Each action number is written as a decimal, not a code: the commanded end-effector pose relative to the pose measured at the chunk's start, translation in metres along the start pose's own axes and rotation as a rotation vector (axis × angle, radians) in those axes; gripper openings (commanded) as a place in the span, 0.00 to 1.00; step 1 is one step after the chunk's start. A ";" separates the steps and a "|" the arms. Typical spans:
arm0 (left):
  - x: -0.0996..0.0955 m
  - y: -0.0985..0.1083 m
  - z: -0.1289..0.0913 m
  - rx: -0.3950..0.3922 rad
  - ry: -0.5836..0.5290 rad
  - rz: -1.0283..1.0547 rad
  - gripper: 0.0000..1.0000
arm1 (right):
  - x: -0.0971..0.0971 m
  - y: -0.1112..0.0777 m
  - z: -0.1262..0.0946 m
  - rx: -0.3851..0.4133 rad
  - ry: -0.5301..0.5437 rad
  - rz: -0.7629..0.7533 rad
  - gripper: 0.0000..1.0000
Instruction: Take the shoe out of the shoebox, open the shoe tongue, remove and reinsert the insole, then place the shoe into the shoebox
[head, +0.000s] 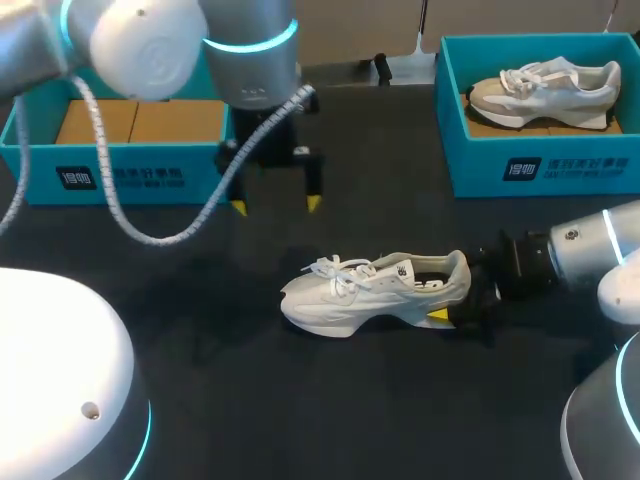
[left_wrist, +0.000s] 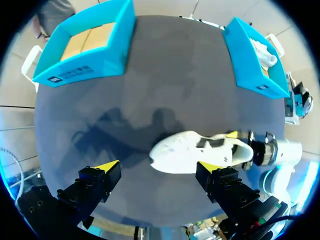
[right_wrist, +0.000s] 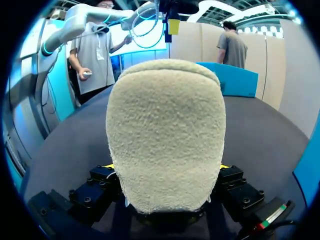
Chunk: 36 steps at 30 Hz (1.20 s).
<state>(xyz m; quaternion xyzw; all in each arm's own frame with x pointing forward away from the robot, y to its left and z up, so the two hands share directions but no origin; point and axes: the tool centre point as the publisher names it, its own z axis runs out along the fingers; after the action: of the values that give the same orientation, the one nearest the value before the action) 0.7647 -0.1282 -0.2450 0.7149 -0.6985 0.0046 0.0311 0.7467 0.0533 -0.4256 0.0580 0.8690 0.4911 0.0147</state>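
My right gripper comes in from 3 o'clock and is clamped on the heel of the shoe, one finger on each side. In its wrist view the heel fills the space between its two fingers. The shoe stands upright on its sole on the table, out of both boxes. Its long axis runs from 9 to 3 o'clock in the head view, with the toe at 9 and the heel at 3. My left gripper hangs above the table with its fingers wide apart and nothing between them, just in front of the left box. From it the shoe lies at about 5 o'clock, below and ahead of the fingers and apart from them. The laces and tongue face upward on the half of the shoe nearer the toe. That is also the end nearer my left arm. With the right gripper busy at the heel, I judge opening the tongue falls to the left one, which would need to come down toward 5 o'clock. The right box at 1 o'clock holds a second shoe.
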 end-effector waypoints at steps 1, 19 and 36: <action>0.040 0.004 0.014 0.001 -0.036 -0.003 1.00 | -0.001 -0.001 0.003 0.004 -0.003 0.000 0.00; 0.109 0.048 0.026 -0.014 -0.142 0.009 1.00 | -0.001 -0.001 0.003 0.004 -0.003 0.000 0.00; 0.115 0.054 0.032 0.020 -0.178 0.007 1.00 | -0.001 -0.001 0.003 0.004 -0.003 0.000 0.00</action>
<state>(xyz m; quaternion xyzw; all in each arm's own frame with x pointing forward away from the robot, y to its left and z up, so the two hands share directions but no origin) 0.7192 -0.2383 -0.2659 0.7099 -0.7020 -0.0518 -0.0238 0.7468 0.0535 -0.4255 0.0580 0.8692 0.4907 0.0146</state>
